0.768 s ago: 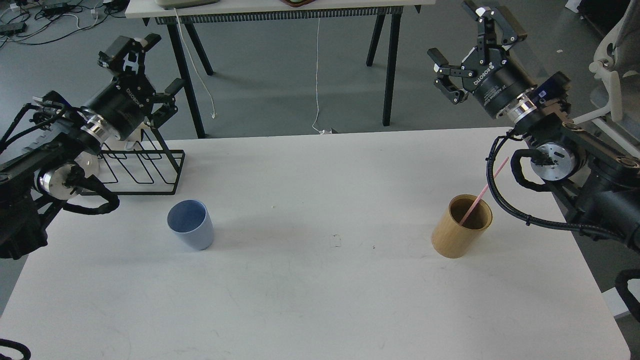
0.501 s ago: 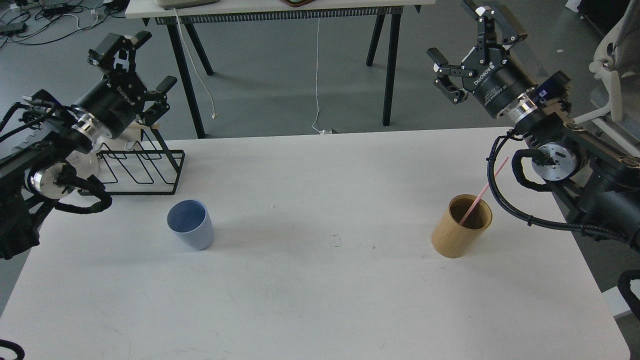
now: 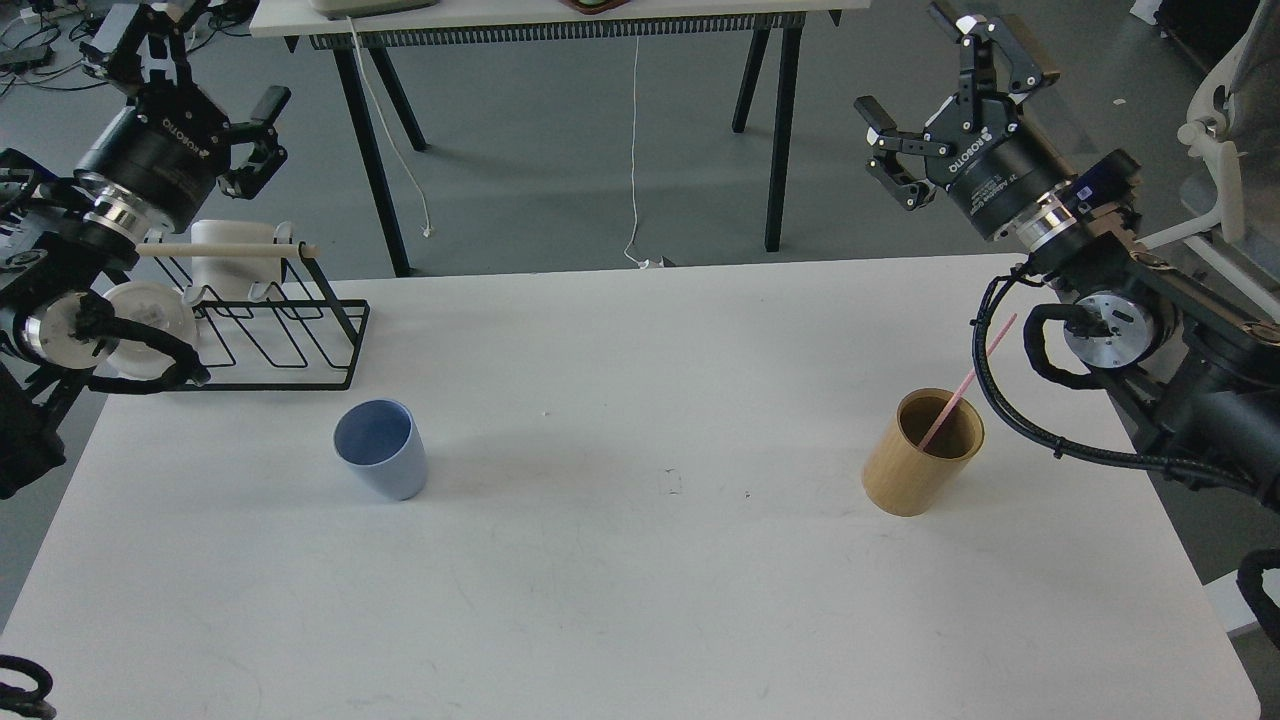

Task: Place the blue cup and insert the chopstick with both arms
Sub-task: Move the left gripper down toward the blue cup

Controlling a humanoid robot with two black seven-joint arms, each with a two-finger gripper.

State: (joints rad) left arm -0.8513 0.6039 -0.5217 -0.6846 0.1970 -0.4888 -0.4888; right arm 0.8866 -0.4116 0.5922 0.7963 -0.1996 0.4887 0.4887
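Observation:
The blue cup [image 3: 381, 448] stands upright on the white table [image 3: 640, 600], left of centre, empty. The pink chopstick [image 3: 968, 382] leans inside the tan wooden holder [image 3: 922, 452] at the right, its top end pointing up and right. My left gripper [image 3: 190, 60] is open and empty, raised high at the upper left, above and behind the wire rack. My right gripper [image 3: 925, 85] is open and empty, raised above the far right table edge, well above the holder.
A black wire rack [image 3: 270, 325] with a pale wooden rod [image 3: 225, 250] stands at the table's back left, with a white cup [image 3: 228, 262] and a white round dish in it. A dark-legged table [image 3: 560, 20] stands behind. A white chair [image 3: 1230, 130] is at the right.

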